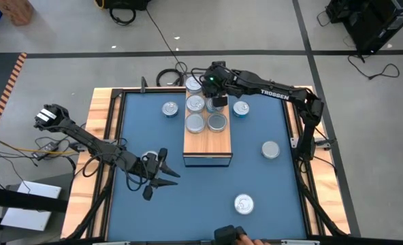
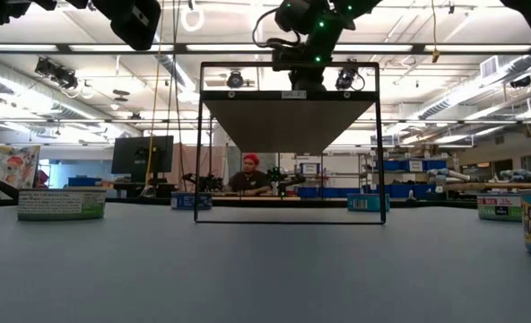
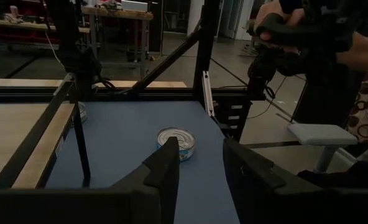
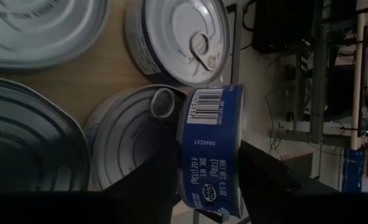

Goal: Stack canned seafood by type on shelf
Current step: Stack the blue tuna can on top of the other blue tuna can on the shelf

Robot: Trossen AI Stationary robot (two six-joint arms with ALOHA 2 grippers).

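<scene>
Between the right gripper's dark fingers you see a blue-sided tin turned on its edge, label outward, pinched across its flat faces. It hangs just above a silver-lidded tin standing on the shelf, beside a second tin with a pull ring. From above, this gripper sits over the far half of the shelf, where at least five tins are grouped closely together.

Loose tins lie on the blue mat: two left of the shelf, one just right of it, one farther right, and one near the front edge.

Your left gripper waits well above the mat, left of the shelf's near end, its fingers spread and holding nothing. Its wrist view looks past them at the front tin; a person's hands on a controller show beyond the table.

Risks, as judgement:
- The held tin is edge-on, not flat. Released so, it would likely roll or topple off the tin beneath and could knock its neighbours.
- The shelf tins stand close together, so a tilted descent may shove one toward the shelf edge.
- Stacking by type depends on matching labels; whether the tin beneath is the same kind cannot be told here.
</scene>
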